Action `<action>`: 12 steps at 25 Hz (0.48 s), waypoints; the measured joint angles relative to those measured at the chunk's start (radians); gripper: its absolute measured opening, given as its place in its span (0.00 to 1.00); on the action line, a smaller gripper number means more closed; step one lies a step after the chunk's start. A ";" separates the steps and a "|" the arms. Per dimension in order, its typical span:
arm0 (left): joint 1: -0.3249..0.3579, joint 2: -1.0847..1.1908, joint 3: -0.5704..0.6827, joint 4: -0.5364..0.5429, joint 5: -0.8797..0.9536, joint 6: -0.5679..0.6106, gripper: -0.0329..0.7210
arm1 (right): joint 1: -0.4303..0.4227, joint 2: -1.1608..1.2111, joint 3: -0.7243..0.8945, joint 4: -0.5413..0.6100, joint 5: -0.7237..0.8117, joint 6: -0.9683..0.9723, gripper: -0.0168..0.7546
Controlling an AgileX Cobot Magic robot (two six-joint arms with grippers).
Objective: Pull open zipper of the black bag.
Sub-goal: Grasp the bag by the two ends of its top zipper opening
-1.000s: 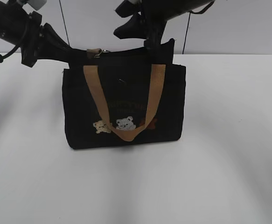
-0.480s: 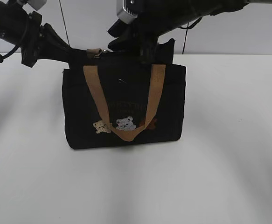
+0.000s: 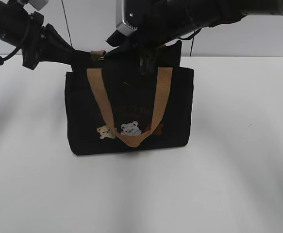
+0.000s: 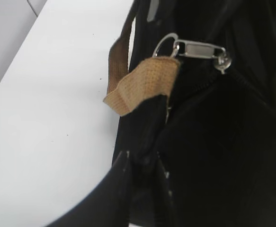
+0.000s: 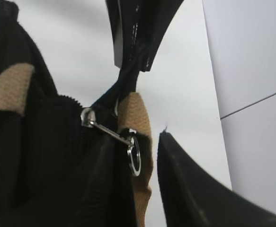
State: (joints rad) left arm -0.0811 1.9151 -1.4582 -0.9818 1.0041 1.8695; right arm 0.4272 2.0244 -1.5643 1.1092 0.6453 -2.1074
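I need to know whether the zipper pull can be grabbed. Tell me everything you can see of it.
The zipper pull is a small, flat, silvery metal tab with a round ring at its free end. It lies along the black bag at its top edge, near the corner with the tan strap loop, and the ring rests against that loop. In both wrist views nothing grips it; the right gripper hangs close by, its fingers on either side.
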 joint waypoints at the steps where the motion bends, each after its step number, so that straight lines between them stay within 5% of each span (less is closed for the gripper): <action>1: 0.000 0.000 0.000 0.000 0.000 0.001 0.16 | 0.000 0.003 0.000 0.015 -0.003 -0.005 0.35; 12: 0.000 0.000 0.000 -0.009 0.001 0.001 0.16 | 0.001 0.027 0.000 0.066 -0.008 -0.041 0.35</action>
State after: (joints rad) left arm -0.0811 1.9151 -1.4582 -0.9904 1.0051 1.8704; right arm 0.4280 2.0509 -1.5643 1.1755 0.6376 -2.1489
